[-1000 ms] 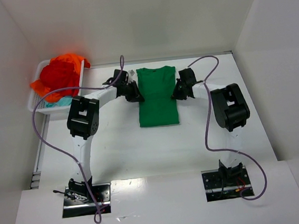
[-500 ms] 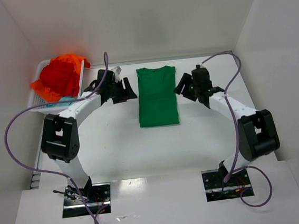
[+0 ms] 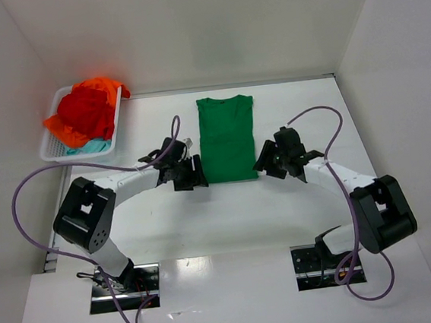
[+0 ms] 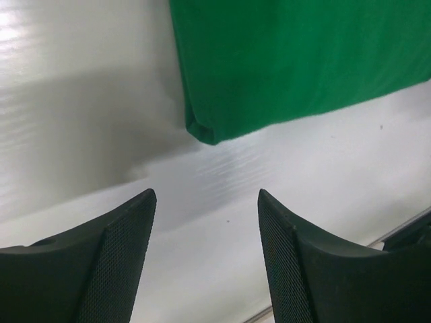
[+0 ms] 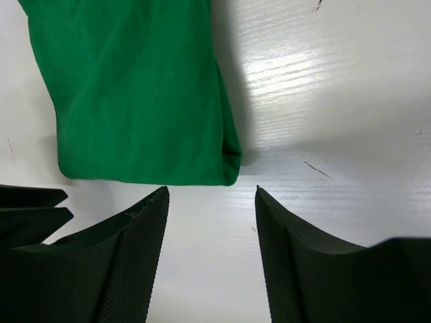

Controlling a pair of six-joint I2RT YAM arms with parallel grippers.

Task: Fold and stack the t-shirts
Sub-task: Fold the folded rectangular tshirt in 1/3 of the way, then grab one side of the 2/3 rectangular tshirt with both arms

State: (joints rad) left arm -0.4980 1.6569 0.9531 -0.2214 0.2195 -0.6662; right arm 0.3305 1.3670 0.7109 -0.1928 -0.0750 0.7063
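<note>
Top view: green shirt [image 3: 227,137] flat on the counter [image 3: 228,214], about in the middle, folded in to a long narrow shape, collar toward the far wall. Left hand [image 3: 197,174] low at the near left corner of this shirt, just beside the cloth. Right hand [image 3: 262,164] low at the near right corner, also just beside it. Both arms bent outward and reaching in from the sides. Basket [image 3: 50,151] at the far left of the counter, well apart from the green shirt. Inside, a red shirt [image 3: 85,113] in a heap on top, an orange shirt [image 3: 101,86] behind and under it, partly over the rim, and a teal shirt [image 3: 92,147] at the near edge.

Left wrist view: left hand [image 4: 205,202] released, fingers [image 4: 128,256] spread wide, only bare counter [image 4: 81,101] between them. Corner of the green shirt [image 4: 296,60] ahead of the fingertips, near but not touching. Folded edge thick and rounded at this corner.

Right wrist view: right hand [image 5: 211,195] released too, fingers [image 5: 135,249] apart, nothing grasped. Near corner of the green shirt [image 5: 135,87] just ahead of the fingertips with a thin strip of counter [image 5: 323,67] before it. Long edge of the cloth running away from the hand, shadow beside it.
</note>
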